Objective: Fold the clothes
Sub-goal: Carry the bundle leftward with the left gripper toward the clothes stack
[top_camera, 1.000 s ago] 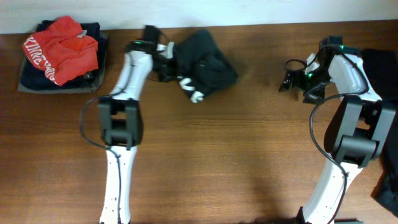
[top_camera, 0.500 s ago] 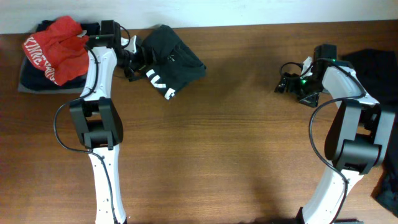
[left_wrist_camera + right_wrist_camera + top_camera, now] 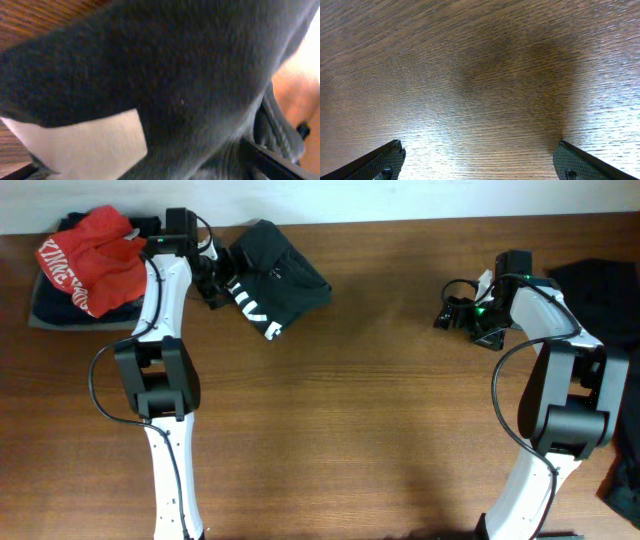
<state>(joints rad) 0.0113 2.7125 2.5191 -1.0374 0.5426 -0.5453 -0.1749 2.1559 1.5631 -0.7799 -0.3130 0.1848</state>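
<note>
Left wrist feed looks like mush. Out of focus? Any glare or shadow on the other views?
Left wrist: the black garment sits too close and fills the frame, soft, with a washed-out patch at right. Right wrist: table grain sharp, dark shadow mid-frame, pale glare below. Overhead: evenly lit, sharp.

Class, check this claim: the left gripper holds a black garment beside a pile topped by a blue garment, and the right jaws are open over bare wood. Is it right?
Two errors: the pile is topped by a red garment, not blue, as the overhead view shows. The left gripper does not hold the black garment, and the right gripper is open over bare wood.
</note>
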